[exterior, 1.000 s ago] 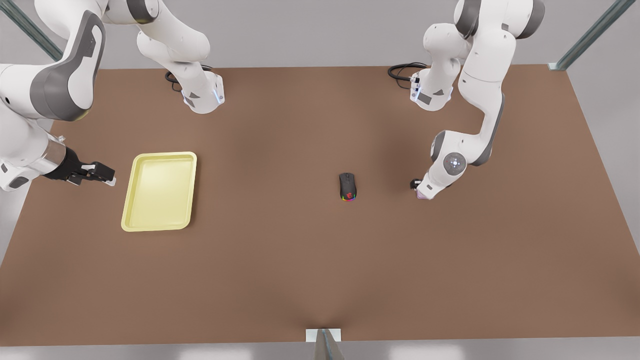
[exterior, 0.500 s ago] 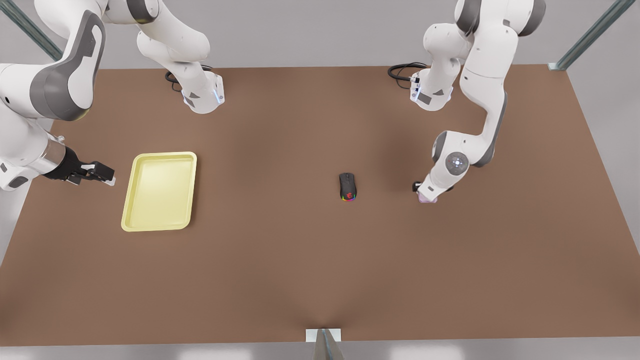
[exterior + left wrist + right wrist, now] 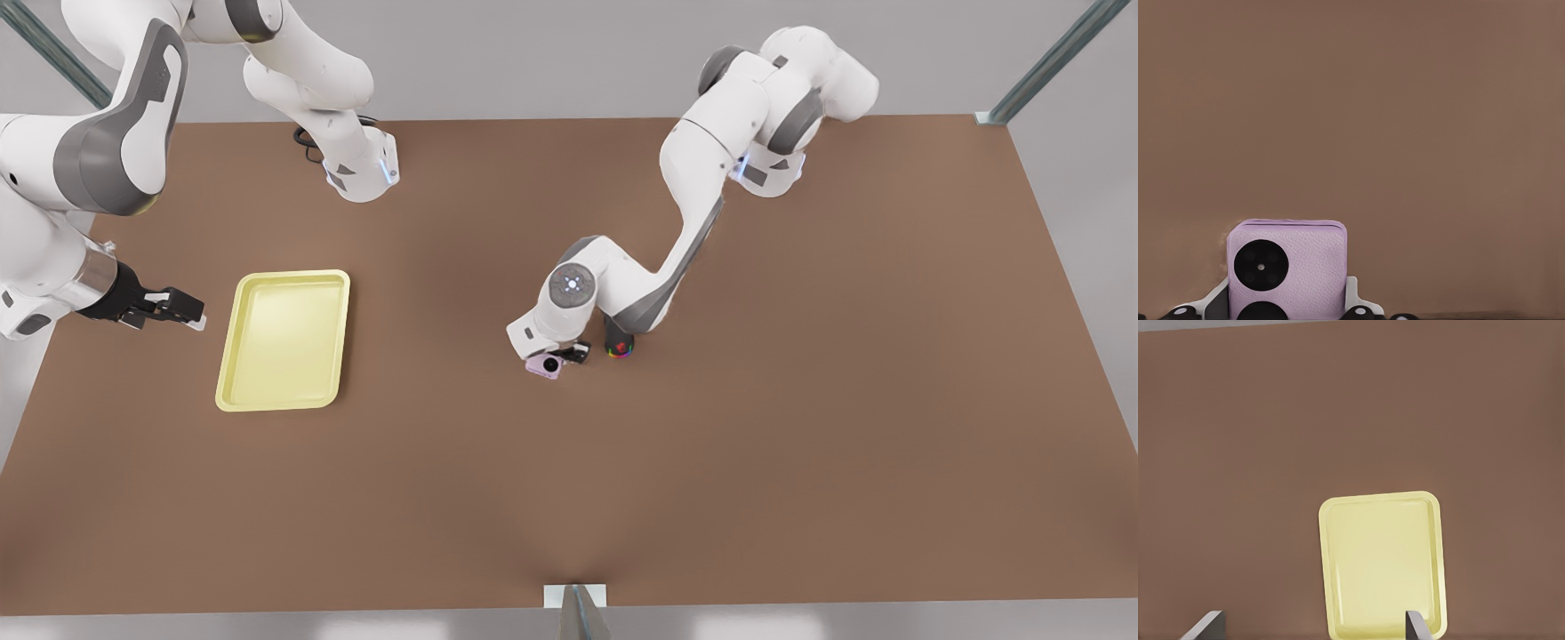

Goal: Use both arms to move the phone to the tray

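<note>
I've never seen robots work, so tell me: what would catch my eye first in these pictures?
Probably the left tool, reaching low over the middle of the brown table and clamped on a small pale pink phone, right beside a black computer mouse with rainbow lights. Next, the pale yellow tray toward the front view's left, with the right tool waiting open beside it.

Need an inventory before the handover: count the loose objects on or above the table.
3: the tray at the front view's left, the phone in the left gripper near the centre, and the black mouse beside it, partly hidden by that arm.
</note>
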Controlling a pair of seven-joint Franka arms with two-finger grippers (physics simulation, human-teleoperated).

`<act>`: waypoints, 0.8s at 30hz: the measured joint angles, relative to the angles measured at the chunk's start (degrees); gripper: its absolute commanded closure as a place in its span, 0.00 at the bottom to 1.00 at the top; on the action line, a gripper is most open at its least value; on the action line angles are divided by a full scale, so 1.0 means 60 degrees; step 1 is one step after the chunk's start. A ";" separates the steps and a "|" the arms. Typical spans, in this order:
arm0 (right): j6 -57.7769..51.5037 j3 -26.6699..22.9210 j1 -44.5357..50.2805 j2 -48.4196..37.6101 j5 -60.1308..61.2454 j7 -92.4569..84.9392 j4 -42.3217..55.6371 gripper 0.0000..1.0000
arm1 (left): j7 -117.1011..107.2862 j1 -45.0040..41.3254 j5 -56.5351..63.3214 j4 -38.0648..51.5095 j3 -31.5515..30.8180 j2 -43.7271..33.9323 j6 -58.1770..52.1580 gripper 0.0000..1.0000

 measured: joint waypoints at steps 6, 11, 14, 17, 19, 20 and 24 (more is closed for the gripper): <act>0.0008 0.0000 0.0011 0.0002 0.0013 0.0001 0.0000 0.00 | -0.1338 -0.0809 -0.0026 0.1453 0.0082 0.1763 0.0362 0.20; 0.0014 0.0000 -0.0004 0.0002 0.0043 0.0004 0.0000 0.00 | -0.2584 -0.1018 -0.0016 0.1432 0.0111 0.2001 0.0973 0.19; 0.0015 0.0000 -0.0004 0.0002 0.0055 0.0006 0.0000 0.00 | -0.3245 -0.1109 0.0105 0.1403 0.0112 0.2156 0.1239 0.00; 0.0015 0.0000 -0.0004 0.0002 0.0067 0.0007 0.0000 0.00 | -0.3794 -0.1120 0.0202 0.1403 0.0112 0.2230 0.1409 0.00; 0.0018 0.0000 -0.0004 0.0002 0.0077 0.0008 0.0000 0.00 | -0.4071 -0.1043 0.0289 0.1400 0.0189 0.1966 0.1256 0.00; 0.0018 0.0000 -0.0002 0.0002 0.0077 0.0008 0.0000 0.00 | -0.4145 -0.0805 0.0305 0.1401 0.0205 0.1680 0.0978 0.00; 0.0000 0.0052 -0.0001 -0.0020 0.0074 0.0016 0.0001 0.00 | -0.3769 0.2249 -0.0005 0.1375 0.0246 -0.0135 -0.1269 0.00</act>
